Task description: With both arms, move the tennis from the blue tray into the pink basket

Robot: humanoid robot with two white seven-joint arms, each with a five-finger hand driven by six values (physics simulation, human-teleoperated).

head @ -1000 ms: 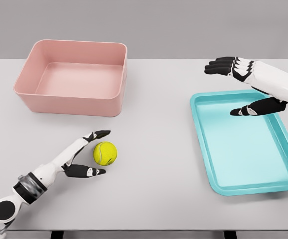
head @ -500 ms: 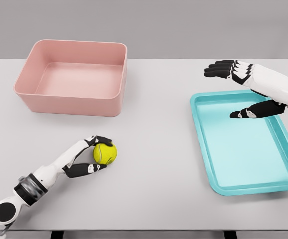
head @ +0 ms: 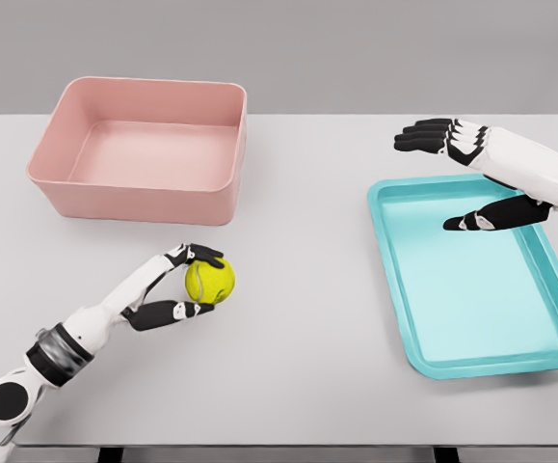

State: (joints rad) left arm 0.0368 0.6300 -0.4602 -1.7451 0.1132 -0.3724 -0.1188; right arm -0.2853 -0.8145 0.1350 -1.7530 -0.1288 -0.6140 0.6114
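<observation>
A yellow-green tennis ball (head: 210, 281) is held just above the grey table, in front of the pink basket (head: 57, 180). My left hand (head: 191, 283) is shut on the ball, fingers curled over its top and thumb under it. The pink basket stands at the back left with nothing inside. At the right lies the blue tray (head: 394, 289), with nothing in it. My right hand (head: 444, 179) hovers open over the tray's far edge, fingers spread and pointing left.
The grey table (head: 307, 318) stretches between basket and tray. Its front edge runs along the bottom of the view.
My left hand closed around the ball, then lifted it slightly and carried it a little toward the basket. The right hand barely drifted.
</observation>
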